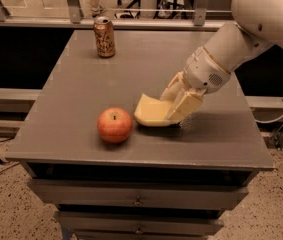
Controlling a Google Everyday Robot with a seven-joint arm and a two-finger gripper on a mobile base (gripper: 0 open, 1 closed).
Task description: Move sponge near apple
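The sponge (151, 111) is sitting just right of centre in the frame, low over the grey table (81, 94). It is tilting, with its pale yellow upper face turned toward the left. Its lower edge is lying at the tabletop, though whether it is actually touching cannot be told. The gripper (171, 109) is clamping the sponge's right end, one pale finger (187, 103) pressing on the near side and the other running along the far side. The apple (115, 125) is standing just beside the sponge on its left, toward the table's front edge, with a narrow gap between them and its stem dimple facing up.

The white arm (231, 49) is reaching down to the gripper from the upper right corner of the frame. A drink can (104, 36) is standing upright near the table's back edge, upper left of centre and well apart from apple and sponge. Its orange-brown label is carrying dark markings, but no writing on it can be read. Drawer fronts (138, 199) are showing below the tabletop, along the bottom of the frame.
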